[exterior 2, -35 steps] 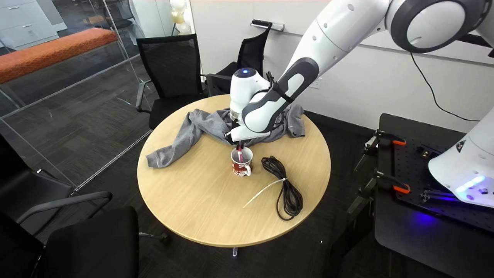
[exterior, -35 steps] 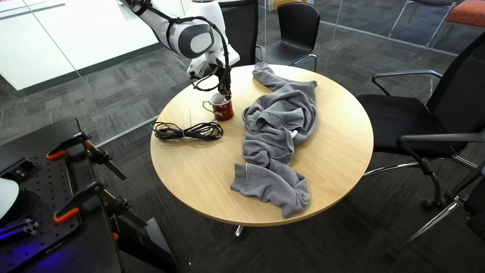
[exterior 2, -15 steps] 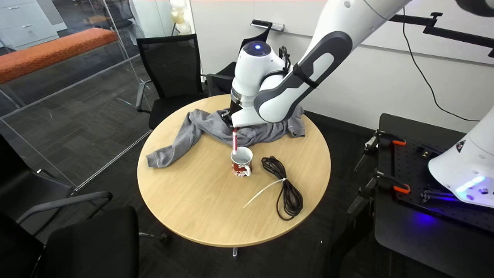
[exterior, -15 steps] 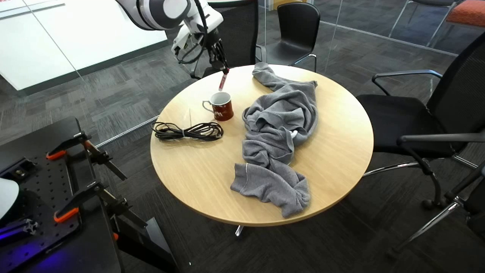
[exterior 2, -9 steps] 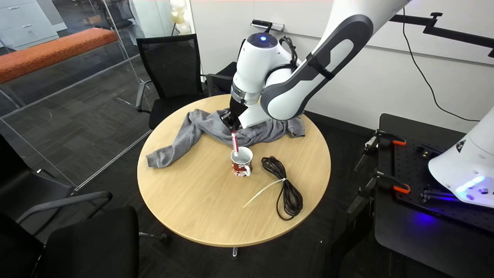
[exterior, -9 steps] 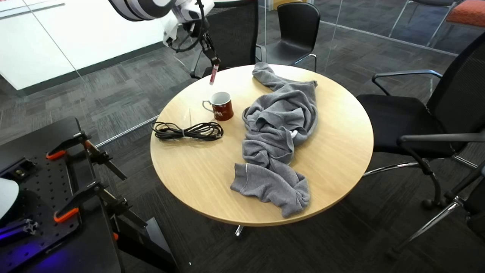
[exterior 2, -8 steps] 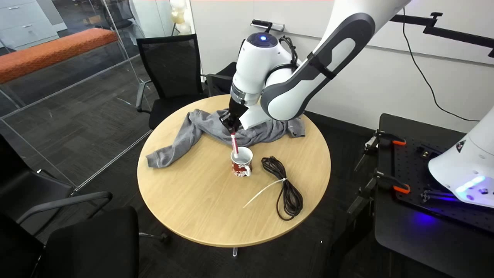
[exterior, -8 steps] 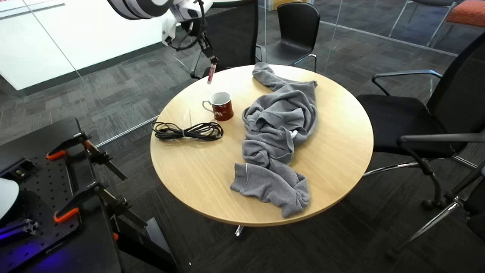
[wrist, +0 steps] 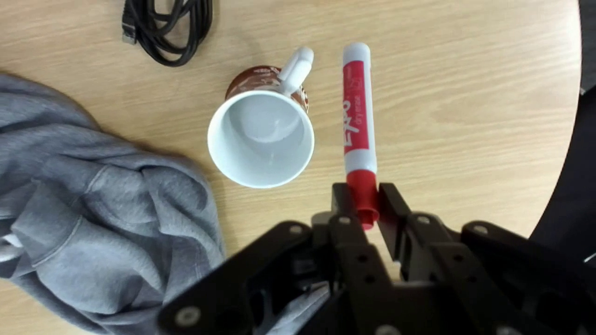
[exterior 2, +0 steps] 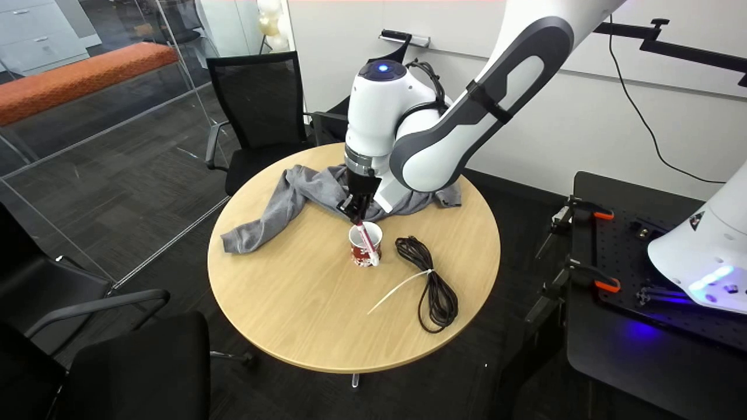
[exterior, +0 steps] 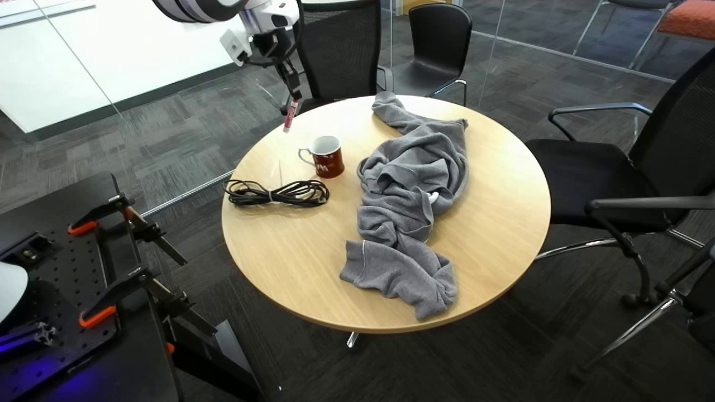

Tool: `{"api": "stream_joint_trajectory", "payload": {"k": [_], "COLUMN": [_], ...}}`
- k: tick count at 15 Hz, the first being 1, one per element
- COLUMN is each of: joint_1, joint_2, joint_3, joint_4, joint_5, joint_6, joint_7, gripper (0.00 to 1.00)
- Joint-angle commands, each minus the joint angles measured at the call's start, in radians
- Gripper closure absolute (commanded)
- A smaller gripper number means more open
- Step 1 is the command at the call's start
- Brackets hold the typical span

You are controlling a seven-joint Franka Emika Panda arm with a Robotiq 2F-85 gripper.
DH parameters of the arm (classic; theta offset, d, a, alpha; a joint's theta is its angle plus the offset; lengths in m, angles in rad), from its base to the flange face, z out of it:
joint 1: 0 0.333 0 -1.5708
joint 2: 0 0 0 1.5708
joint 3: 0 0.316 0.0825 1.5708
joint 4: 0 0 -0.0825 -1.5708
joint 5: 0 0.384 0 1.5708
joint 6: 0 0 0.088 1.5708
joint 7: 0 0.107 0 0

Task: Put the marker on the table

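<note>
The marker is a white stick with a red label and red cap (wrist: 357, 111); it shows in both exterior views (exterior: 290, 115) (exterior 2: 367, 242). My gripper (wrist: 364, 190) is shut on its red cap, and the white end points away from the fingers, tilted. The gripper, also in both exterior views (exterior: 296, 98) (exterior 2: 357, 220), holds the marker in the air above the round light-wood table (exterior: 290, 251) (exterior 2: 292, 315), beside the dark-red cup (exterior: 329, 163). In the wrist view the table top (wrist: 465, 116) lies behind the marker.
The cup, white inside (wrist: 261, 139), stands upright on the table with its handle near the marker. A coiled black cable (exterior: 276, 194) (exterior 2: 435, 291) lies near the cup. A grey sweater (exterior: 413, 184) (wrist: 107, 223) spreads across the table. Chairs (exterior: 592, 178) stand around the table.
Earlier the marker was inside the cup; my gripper has lifted it out and carried it sideways away from the cup. In the last half second it has moved on, dropped a little and tilted more.
</note>
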Motion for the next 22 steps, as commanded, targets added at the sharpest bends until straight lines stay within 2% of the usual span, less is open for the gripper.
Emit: {"api": "stream_joint_trajectory", "payload": {"k": [1,9,16,22], "joint_1": [-0.029,-0.031,-0.014,-0.004], "joint_2": [0.051,0.205,0.351,0.453], "joint_3": [0.041,0.078,0.074,0.084], "joint_4": [0.087,0.281,0.477,0.6], "joint_5": [-0.008,-0.022,-0.054,-0.094], "joint_6": [-0.112,-0.261,-0.382,-0.387], "joint_7": [-0.087,-0.193,-0.204,-0.268], "gripper": [0.95,0.95,0.95,0.95]}}
